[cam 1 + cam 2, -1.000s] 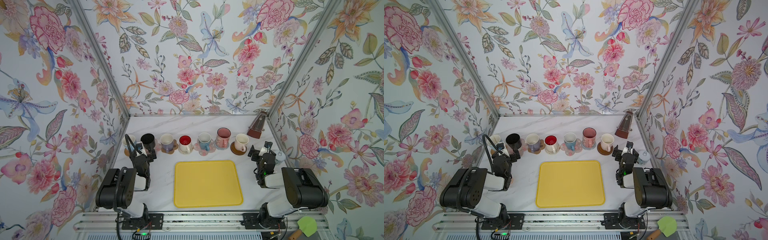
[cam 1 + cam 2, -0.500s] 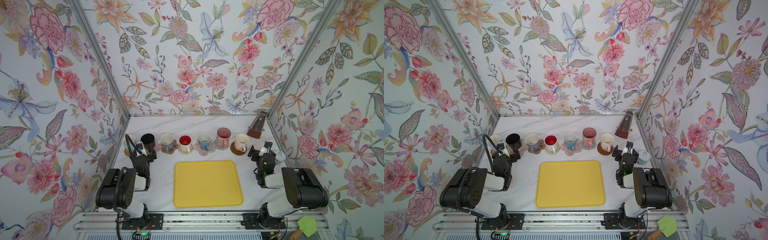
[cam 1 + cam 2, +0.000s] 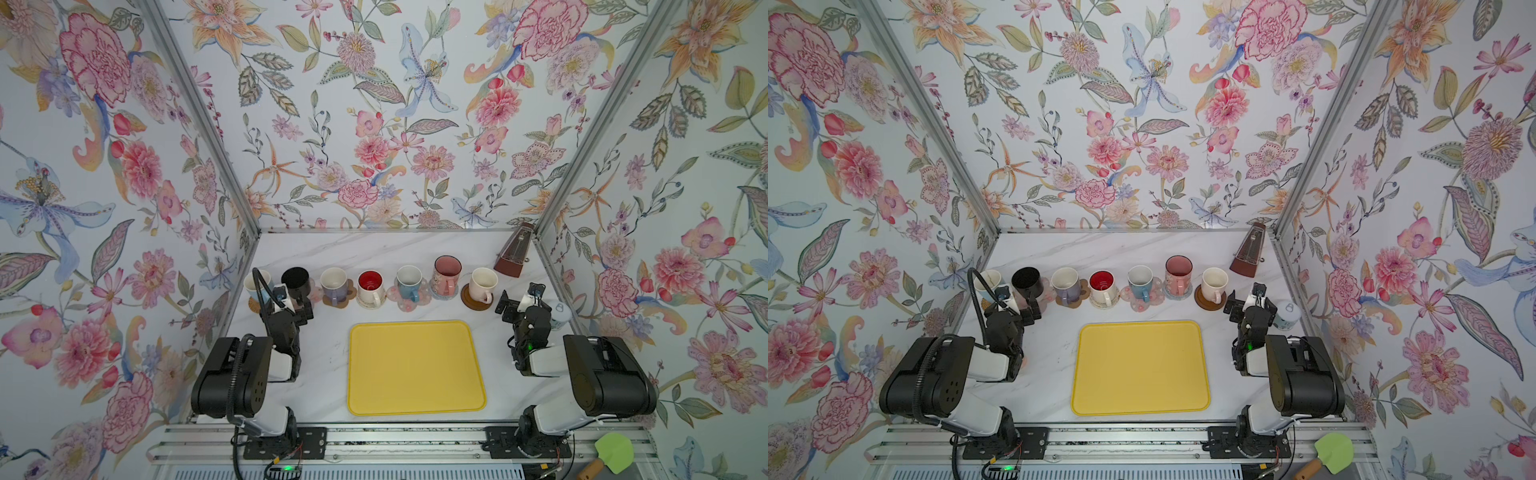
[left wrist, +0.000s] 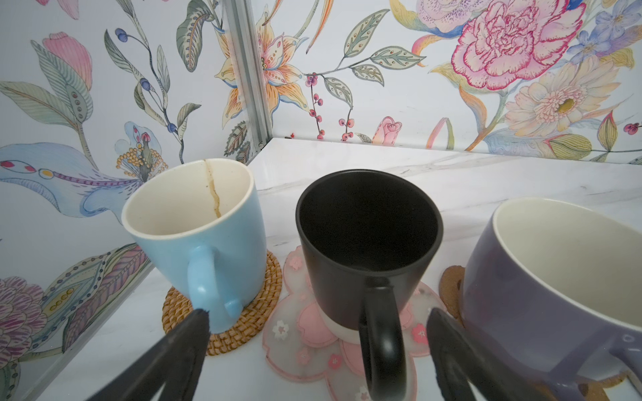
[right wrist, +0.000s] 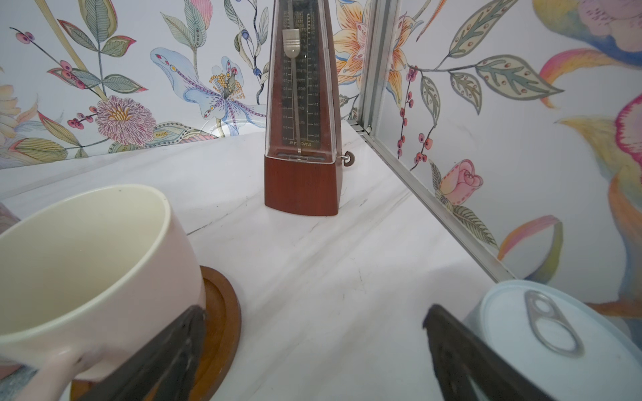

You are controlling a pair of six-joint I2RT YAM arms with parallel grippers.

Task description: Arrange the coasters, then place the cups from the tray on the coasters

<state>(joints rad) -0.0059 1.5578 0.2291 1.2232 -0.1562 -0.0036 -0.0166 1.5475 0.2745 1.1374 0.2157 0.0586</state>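
My left gripper (image 4: pixel 318 312) hangs off the far left corner of the tray (image 3: pixel 415 368), jaws spread wide with nothing in them. From that wrist only the two dark fingertips show. The handle of the black mug (image 4: pixel 347 270) stands between them, touching neither as far as I can see. My right gripper (image 5: pixel 314 309) is just as wide and just as bare, off the tray's far right corner.

All seven cups (image 3: pixel 1214 282) stand in a row beyond the tray's far edge, on the coasters (image 3: pixel 1152 297). The blue mug (image 4: pixel 215 236) at the row's left end sits on the woven tan coaster (image 4: pixel 264 302); in both top views my cable (image 3: pixel 258 291) crosses it. The black mug sits on a pink flower coaster (image 4: pixel 305 330). The purple mug (image 4: pixel 521 295) is cut off at the frame's edge. Only a sliver of the brown coaster (image 4: pixel 450 288) shows beside it, so I cannot tell its shape there. Further along, the red-inside mug (image 3: pixel 370 284), teal mug (image 3: pixel 409 280) and tall pink mug (image 3: pixel 447 270) cover most of their coasters. The pink-handled mug (image 5: pixel 87 260) at the right end sits on the dark brown disc (image 5: pixel 219 312), and both are partly out of frame.

Past the tray's far right corner a pale tin (image 5: pixel 556 347) with a pull-ring lid is half out of frame. A metronome (image 5: pixel 302 139) stands further back, its top cut off
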